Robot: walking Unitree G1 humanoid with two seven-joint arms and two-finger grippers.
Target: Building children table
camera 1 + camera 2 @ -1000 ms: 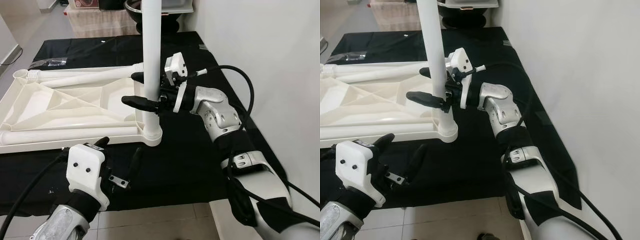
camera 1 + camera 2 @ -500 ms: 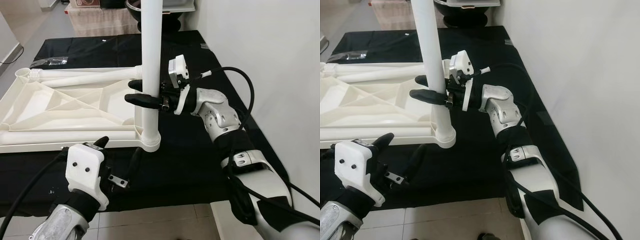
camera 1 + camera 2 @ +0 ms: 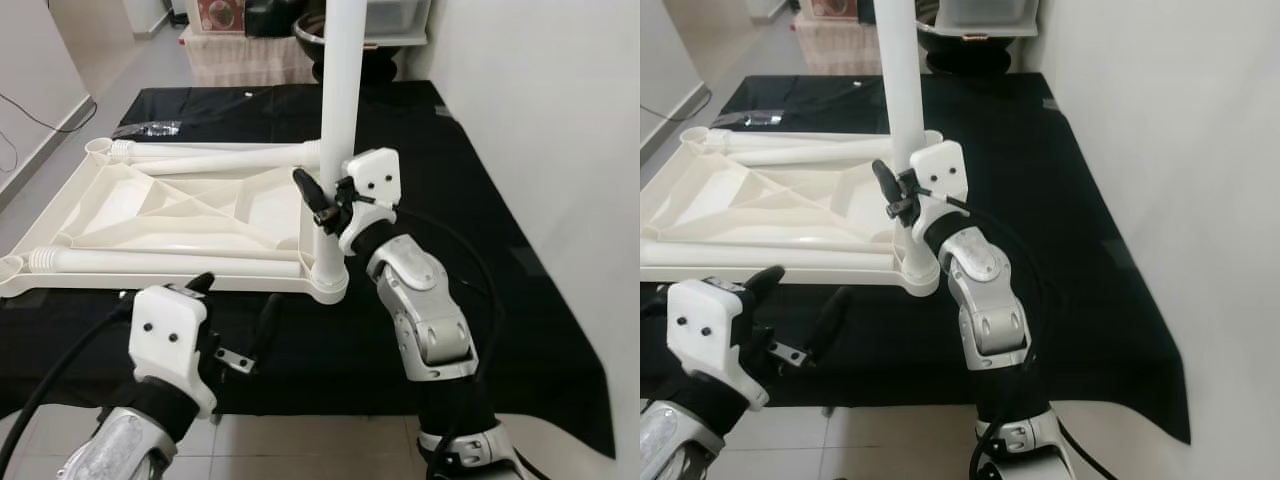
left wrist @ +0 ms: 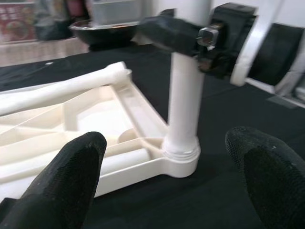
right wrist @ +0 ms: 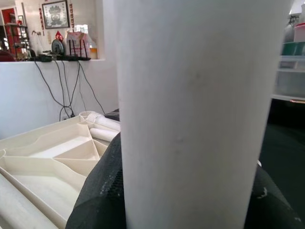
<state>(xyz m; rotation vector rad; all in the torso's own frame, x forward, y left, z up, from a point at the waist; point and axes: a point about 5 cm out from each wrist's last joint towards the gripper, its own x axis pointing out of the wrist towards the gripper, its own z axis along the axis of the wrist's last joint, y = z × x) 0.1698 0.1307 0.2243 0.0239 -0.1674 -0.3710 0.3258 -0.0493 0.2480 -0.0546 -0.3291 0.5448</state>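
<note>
On a black cloth (image 3: 420,320) spread over a table, a white plastic tabletop (image 3: 180,215) lies upside down with its ribbed underside facing up. A white table leg (image 3: 338,120) stands upright in the corner socket (image 3: 328,283) nearest the robot's right arm, and the right gripper (image 3: 322,195) is clamped around that leg partway up, one black finger (image 3: 309,187) showing on the side toward the tabletop; in the right wrist view the leg sits tight between both black fingers. Three more white legs lie flat on the tabletop: two loose legs (image 3: 210,160) along the far edge and one near leg (image 3: 160,263) along the edge closest to the robot. The left gripper (image 3: 232,318) hovers low over the cloth, just short of the tabletop's near edge and apart from it, its two fingers (image 4: 66,181) spread wide with nothing between them; the socketed leg stands ahead of it, between the fingertips in the left wrist view. Past the tabletop sit a dark bowl (image 3: 312,28) and a small clear bag (image 3: 148,128).
</note>
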